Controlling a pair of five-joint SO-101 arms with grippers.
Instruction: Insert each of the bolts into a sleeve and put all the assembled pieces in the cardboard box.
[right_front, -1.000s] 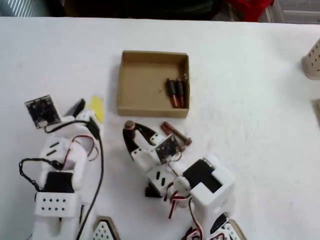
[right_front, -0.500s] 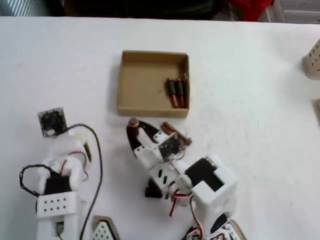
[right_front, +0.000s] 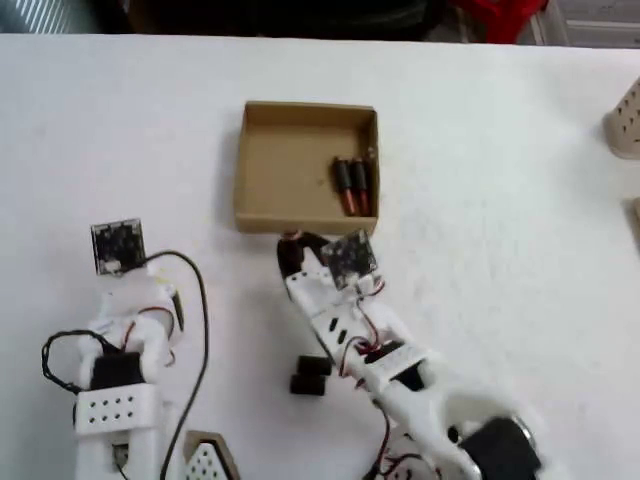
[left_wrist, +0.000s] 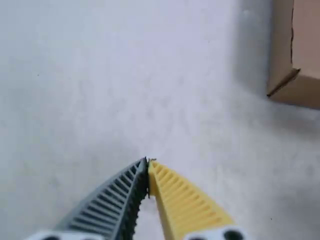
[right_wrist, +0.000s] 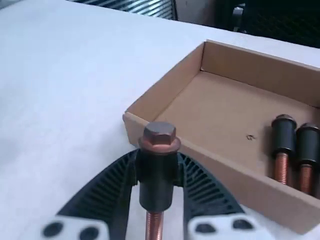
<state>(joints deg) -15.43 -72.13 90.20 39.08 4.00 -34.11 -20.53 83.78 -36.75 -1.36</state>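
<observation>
Right gripper (right_wrist: 157, 156) now up at cardboard box (right_front: 300, 215) front wall, clamped on sleeved bolt (right_wrist: 158, 175). Left gripper (left_wrist: 148, 170) closed, empty, pulled back. High view: two loose sleeves (right_front: 312, 366) beside right arm.

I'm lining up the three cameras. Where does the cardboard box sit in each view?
High view: cardboard box at upper centre of the white table.
Left wrist view: a corner of it, beyond the shut left gripper.
Right wrist view: the box lies just behind the sleeved bolt held by the right gripper.
Shared landmark: that table, under it.
</observation>
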